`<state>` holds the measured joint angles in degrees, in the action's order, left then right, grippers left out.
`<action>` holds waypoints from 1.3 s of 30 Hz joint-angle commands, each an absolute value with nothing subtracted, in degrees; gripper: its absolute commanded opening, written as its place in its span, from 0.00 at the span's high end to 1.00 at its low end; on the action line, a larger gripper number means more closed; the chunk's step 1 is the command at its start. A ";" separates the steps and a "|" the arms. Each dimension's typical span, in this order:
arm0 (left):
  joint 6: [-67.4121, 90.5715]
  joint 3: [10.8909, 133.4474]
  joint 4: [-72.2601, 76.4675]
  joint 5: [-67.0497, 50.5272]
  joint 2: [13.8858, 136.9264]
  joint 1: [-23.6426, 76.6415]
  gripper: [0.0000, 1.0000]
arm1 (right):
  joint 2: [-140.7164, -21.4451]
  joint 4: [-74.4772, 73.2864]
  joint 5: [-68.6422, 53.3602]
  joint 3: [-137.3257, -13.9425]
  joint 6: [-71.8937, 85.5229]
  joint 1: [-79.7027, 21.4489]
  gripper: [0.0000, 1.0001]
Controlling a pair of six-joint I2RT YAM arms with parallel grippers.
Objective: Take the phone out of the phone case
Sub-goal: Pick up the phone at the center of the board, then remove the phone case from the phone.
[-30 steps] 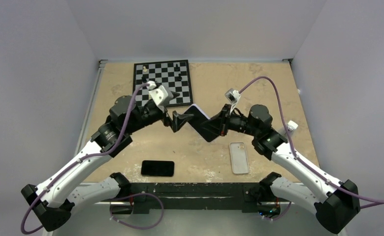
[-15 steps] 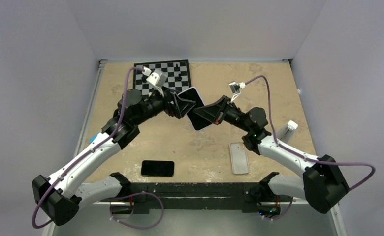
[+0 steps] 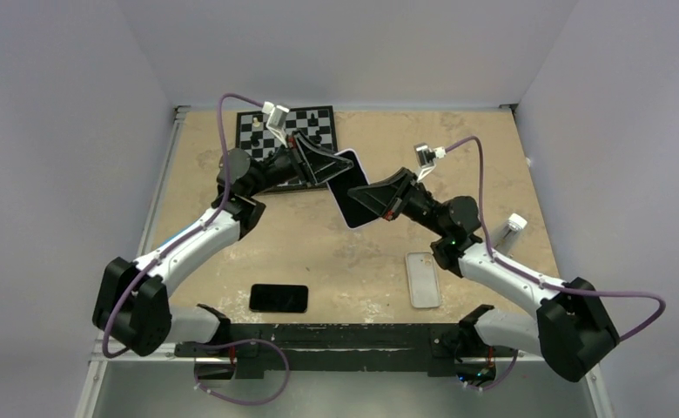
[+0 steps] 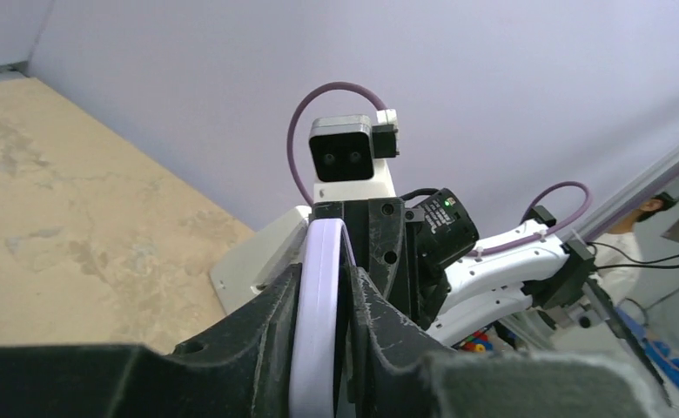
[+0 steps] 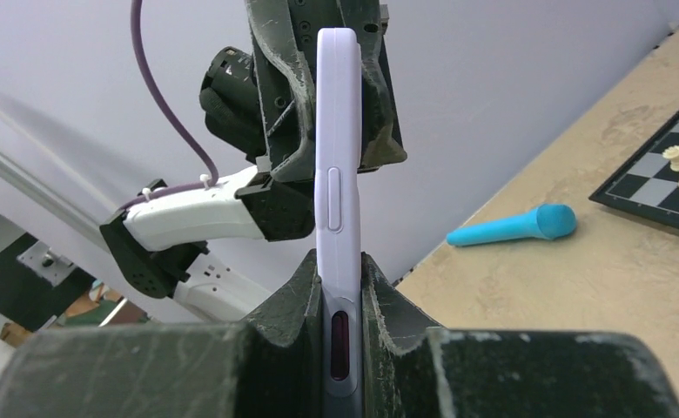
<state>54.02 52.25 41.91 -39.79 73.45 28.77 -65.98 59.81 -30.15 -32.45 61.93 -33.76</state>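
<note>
A phone in a lilac phone case (image 3: 351, 209) hangs in the air over the middle of the table, its dark face showing in the top view. My left gripper (image 3: 327, 170) is shut on the upper end of the case, which shows edge-on as a lilac band (image 4: 317, 348) between the left gripper's (image 4: 323, 283) fingers. My right gripper (image 3: 368, 193) is shut on the opposite end. In the right wrist view the case's edge (image 5: 336, 131), with its side button, rises from between the right gripper's (image 5: 342, 270) fingers.
A bare black phone (image 3: 278, 298) lies near the front edge and a clear case (image 3: 423, 279) to its right. A chessboard (image 3: 262, 131) with pieces sits at the back left. A blue toy microphone lies on the table.
My left gripper, open beside the cased phone a second ago, has closed on its end. My right arm has carried it up and back toward the chessboard.
</note>
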 commanded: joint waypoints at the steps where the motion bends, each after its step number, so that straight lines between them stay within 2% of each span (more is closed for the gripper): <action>1: 66.52 53.02 58.75 -47.65 77.64 27.82 0.75 | -66.43 69.58 -29.16 -33.17 62.76 -33.73 1.00; 6: 66.15 53.82 56.84 -48.32 78.49 27.83 0.77 | -69.04 75.76 -26.33 -31.98 64.65 -33.62 1.00; 11: 64.22 54.63 50.97 -47.90 77.74 27.76 0.62 | -69.85 75.62 -22.29 -32.79 63.55 -33.46 1.00; 15: 62.75 54.88 48.83 -47.49 77.48 27.77 0.60 | -69.70 73.33 -20.48 -33.73 62.02 -33.48 1.00; 20: 63.71 54.30 50.56 -46.75 77.38 26.81 0.68 | -71.19 72.96 -21.95 -35.00 62.34 -33.57 1.00; 23: 65.00 53.59 53.92 -46.54 77.52 25.82 0.78 | -72.47 74.77 -21.97 -34.05 63.28 -33.88 1.00; 31: 63.42 54.14 52.85 -47.41 77.34 24.93 0.76 | -78.39 83.34 -21.52 -30.81 67.24 -35.01 1.00; 33: 63.50 54.27 53.61 -47.83 77.66 24.52 0.81 | -79.75 83.12 -22.83 -32.29 67.50 -35.26 1.00; 36: 62.65 53.89 55.01 -48.31 77.68 23.64 0.94 | -79.53 76.82 -24.68 -33.51 65.75 -35.33 1.00; 37: 62.43 53.80 55.14 -48.45 77.66 23.45 0.96 | -78.72 74.83 -24.43 -32.97 64.88 -35.27 0.93; 39: 62.71 53.80 56.05 -48.91 77.87 23.15 1.00 | -76.20 68.88 -23.17 -31.64 62.71 -35.29 0.74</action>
